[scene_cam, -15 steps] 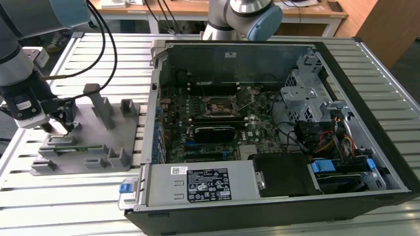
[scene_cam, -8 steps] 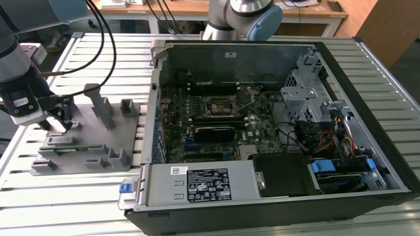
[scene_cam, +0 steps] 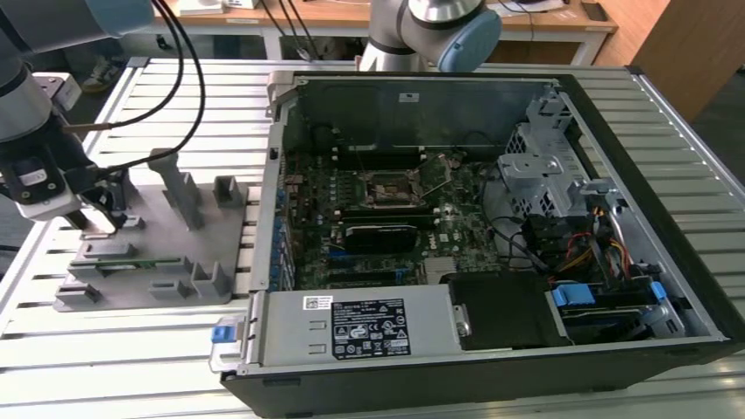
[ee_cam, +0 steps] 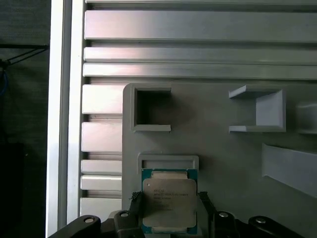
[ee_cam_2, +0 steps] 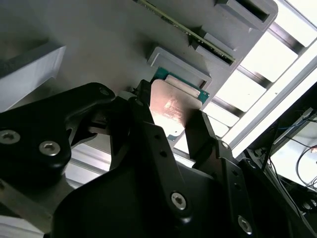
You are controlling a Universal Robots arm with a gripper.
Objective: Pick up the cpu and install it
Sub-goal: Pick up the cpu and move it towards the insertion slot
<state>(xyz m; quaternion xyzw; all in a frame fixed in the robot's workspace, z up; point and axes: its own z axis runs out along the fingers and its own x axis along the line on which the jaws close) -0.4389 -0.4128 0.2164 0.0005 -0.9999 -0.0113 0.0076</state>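
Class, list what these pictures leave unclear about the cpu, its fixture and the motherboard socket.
- First wrist view: the sides of the cpu are partly covered by the gripper.
- Second wrist view: much of the grey fixture is hidden behind the gripper's black body.
- Exterior view: the socket is too small to tell whether it is empty.

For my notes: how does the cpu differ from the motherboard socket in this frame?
The cpu shows a pale silver top with a green edge; the socket is a dark-framed square. The cpu rests in a pocket of the grey fixture, outside the computer case; the socket sits on the motherboard inside it. Both are square and lie flat.
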